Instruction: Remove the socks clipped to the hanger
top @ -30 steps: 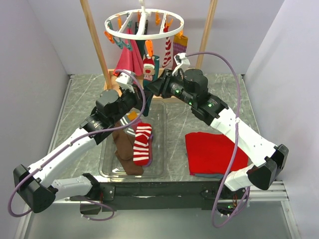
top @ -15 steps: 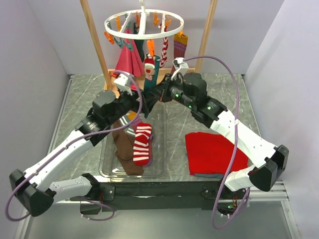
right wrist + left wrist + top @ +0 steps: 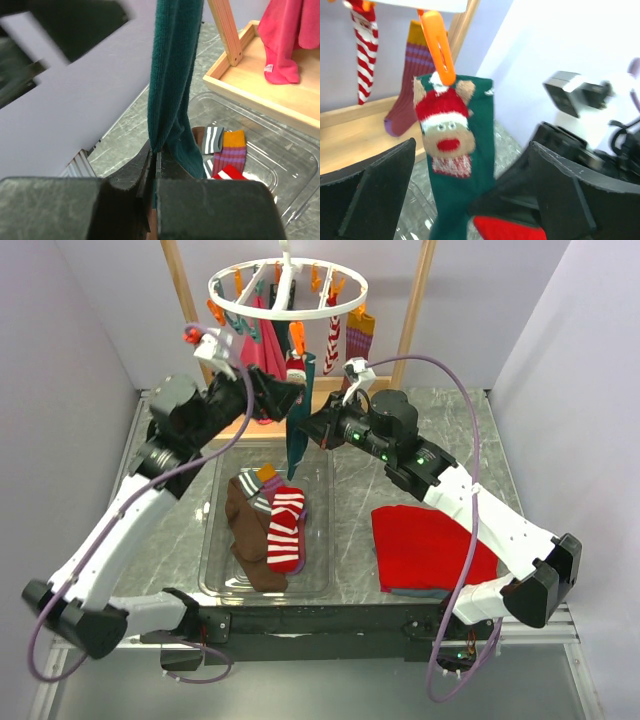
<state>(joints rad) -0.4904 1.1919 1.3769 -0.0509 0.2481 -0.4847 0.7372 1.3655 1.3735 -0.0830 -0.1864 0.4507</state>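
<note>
- Right gripper (image 3: pixel 154 156) pinches the dark teal sock (image 3: pixel 172 75) low down, fingers closed on its fabric.
- Left gripper (image 3: pixel 470 150) gapes wide, facing the sock.
- An orange clip (image 3: pixel 437 45) holds the sock to the hanger (image 3: pixel 290 290).

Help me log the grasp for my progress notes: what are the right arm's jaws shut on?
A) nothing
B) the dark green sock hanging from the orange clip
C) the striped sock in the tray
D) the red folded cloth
B: in the right wrist view the jaws pinch the dark green sock, which hangs from the orange clip.
</note>
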